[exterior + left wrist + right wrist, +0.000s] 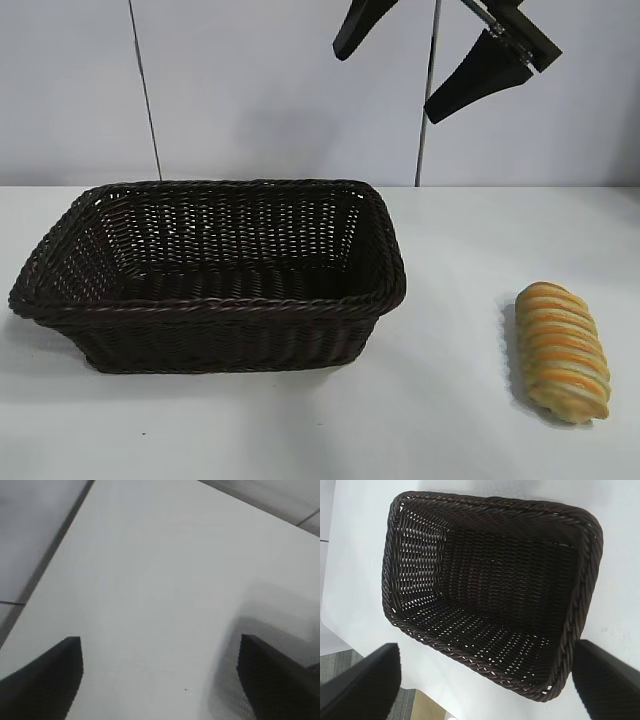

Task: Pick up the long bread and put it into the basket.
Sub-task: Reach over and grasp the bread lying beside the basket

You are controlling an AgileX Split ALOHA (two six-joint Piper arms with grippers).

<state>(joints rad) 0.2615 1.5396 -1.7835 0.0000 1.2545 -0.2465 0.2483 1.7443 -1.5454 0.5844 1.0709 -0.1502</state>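
Note:
The long bread (562,350), a golden-tan loaf with orange and cream ridges, lies on the white table at the right, apart from the basket. The basket (250,305), dark brown wicker, stands left of centre and is empty; the right wrist view shows its inside and rim (495,505). My right gripper (386,84) hangs high above the table, above and between basket and bread, open and empty; it also shows in the right wrist view (485,652). My left gripper (160,641) is open and empty over bare table, outside the exterior view. The bread is out of both wrist views.
The white table (450,260) runs to a pale wall at the back. Two thin dark vertical lines (145,90) run down the wall. The right wrist view shows the table's edge and grey floor (350,670) beyond the basket.

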